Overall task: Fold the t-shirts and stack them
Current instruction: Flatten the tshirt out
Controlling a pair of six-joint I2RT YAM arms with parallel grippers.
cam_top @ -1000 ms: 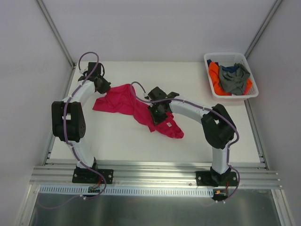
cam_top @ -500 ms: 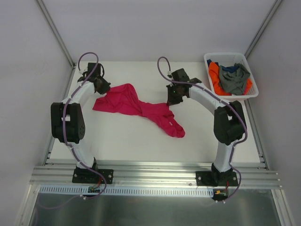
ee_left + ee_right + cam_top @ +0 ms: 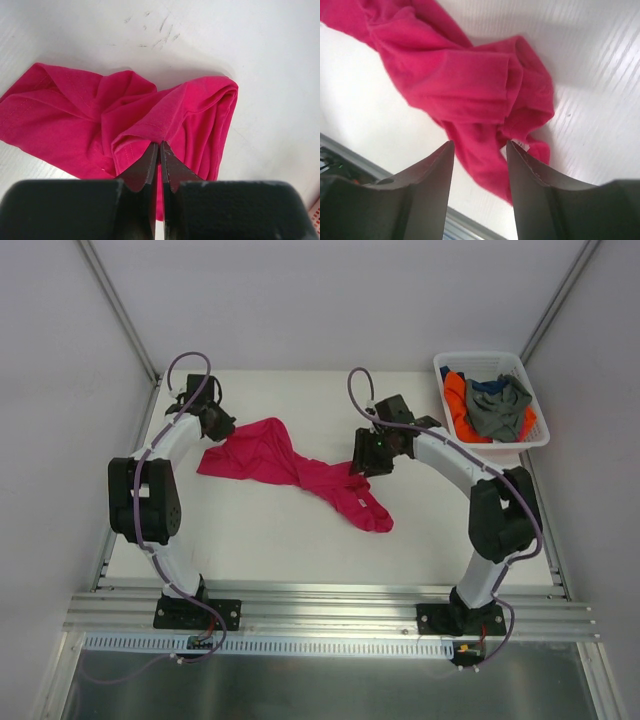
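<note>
The magenta-pink t-shirt [image 3: 290, 466] lies crumpled on the white table, stretched from back left to the middle. My left gripper [image 3: 222, 427] is shut on a fold at its back-left edge; the left wrist view shows the fingertips [image 3: 160, 146] pinching the pink cloth [image 3: 100, 115]. My right gripper [image 3: 368, 462] is open and empty, hovering just above the shirt's right end; the right wrist view shows the pink cloth [image 3: 470, 85] beyond the spread fingers [image 3: 440, 165]. The grey [image 3: 497, 408], orange [image 3: 456, 396] and dark blue [image 3: 487, 385] t-shirts lie heaped in the basket.
A white plastic basket [image 3: 540, 436] stands at the table's back right corner. Aluminium rails [image 3: 330, 612] run along the near edge by the arm bases. White walls enclose the table on the left, back and right.
My right gripper let go of the pink shirt's right part, swung back and right, and has now risen a little above the shirt's right end. The left gripper has not moved.
</note>
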